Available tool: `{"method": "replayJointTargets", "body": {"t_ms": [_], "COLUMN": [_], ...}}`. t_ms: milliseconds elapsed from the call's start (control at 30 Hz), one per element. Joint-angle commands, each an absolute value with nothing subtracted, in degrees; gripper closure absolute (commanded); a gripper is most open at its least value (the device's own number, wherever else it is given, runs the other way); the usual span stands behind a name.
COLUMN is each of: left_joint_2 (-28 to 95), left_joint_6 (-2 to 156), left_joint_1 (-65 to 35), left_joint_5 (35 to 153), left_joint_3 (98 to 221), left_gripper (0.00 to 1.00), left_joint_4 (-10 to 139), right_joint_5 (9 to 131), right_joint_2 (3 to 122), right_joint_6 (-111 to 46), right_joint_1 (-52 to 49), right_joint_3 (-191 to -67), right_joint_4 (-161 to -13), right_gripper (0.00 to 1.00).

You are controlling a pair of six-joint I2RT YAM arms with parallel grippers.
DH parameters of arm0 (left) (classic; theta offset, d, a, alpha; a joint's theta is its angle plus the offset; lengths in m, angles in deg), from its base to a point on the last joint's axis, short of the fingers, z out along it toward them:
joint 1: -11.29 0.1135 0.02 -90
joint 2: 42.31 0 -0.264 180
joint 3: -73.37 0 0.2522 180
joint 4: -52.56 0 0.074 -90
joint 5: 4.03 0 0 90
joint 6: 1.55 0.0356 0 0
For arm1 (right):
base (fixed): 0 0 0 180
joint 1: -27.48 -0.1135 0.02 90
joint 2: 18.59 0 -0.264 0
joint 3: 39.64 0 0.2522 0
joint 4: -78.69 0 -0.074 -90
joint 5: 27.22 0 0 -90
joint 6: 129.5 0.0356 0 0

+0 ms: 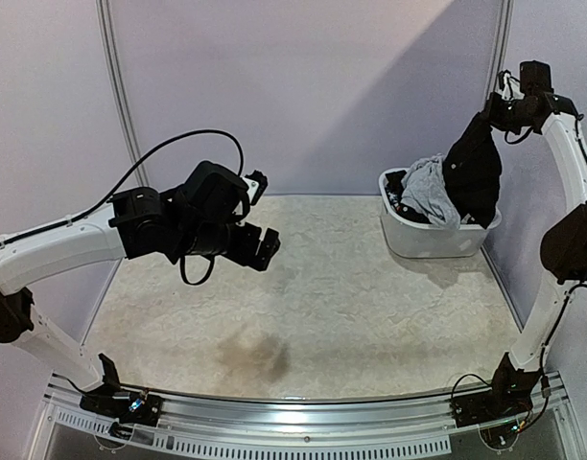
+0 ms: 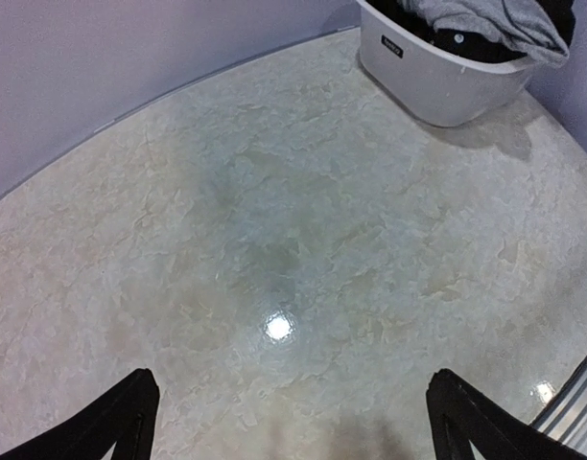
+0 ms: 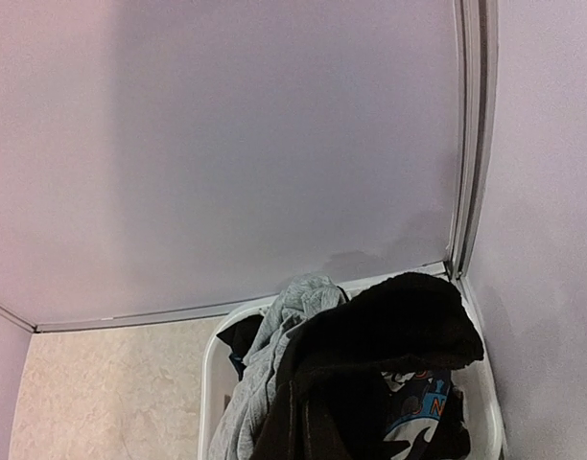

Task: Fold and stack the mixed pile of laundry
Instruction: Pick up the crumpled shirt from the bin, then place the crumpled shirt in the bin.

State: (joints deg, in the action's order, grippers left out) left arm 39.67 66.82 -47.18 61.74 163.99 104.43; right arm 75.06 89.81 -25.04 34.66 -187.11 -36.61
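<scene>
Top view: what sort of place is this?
Probably a robot test booth: plain walls box in a marble-look table, two arms are bolted to its metal rail, and the right gripper holds a black garment above a laundry basket.

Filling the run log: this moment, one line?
left gripper: open, over table | right gripper: shut on black garment, raised over basket

The table [image 1: 322,307] has a glossy, pale beige marbled top, with a darker brownish patch [image 1: 250,350] near its front middle and a metal rail [image 1: 303,414] running along the near edge. A white plastic basket [image 1: 423,240] stands directly on it in the far right corner, close to the walls. The laundry pile [image 1: 433,192] rests inside the basket, not on the tabletop.
</scene>
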Motion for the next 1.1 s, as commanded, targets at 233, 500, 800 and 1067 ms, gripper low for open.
{"method": "replayJointTargets", "body": {"t_ms": [233, 500, 800, 1067], "left_joint_2": [41.73, 44.68, 44.11, 43.63], "left_joint_6": [66.43, 66.36, 64.99, 65.47], "left_joint_1": [-46.45, -46.45, -46.45, -46.52], "left_joint_5": [65.84, 67.1, 67.2, 66.39], "left_joint_3": [164.65, 167.37, 166.61, 167.47], "left_gripper": [0.01, 0.0, 0.0, 0.0], "left_joint_4": [100.88, 100.4, 102.02, 104.38], "right_joint_5": [72.08, 65.95, 64.18, 64.15], "right_joint_2": [84.2, 87.88, 94.95, 90.48], "right_joint_6": [-19.27, -18.96, -21.31, -21.58], "right_joint_1": [34.5, 34.11, 34.58, 33.64], "right_joint_3": [-190.78, -179.95, -184.01, -182.73], "right_joint_4": [-47.48, -42.72, -32.32, -22.57], "right_gripper": [1.0, 0.98, 0.39, 0.03]}}
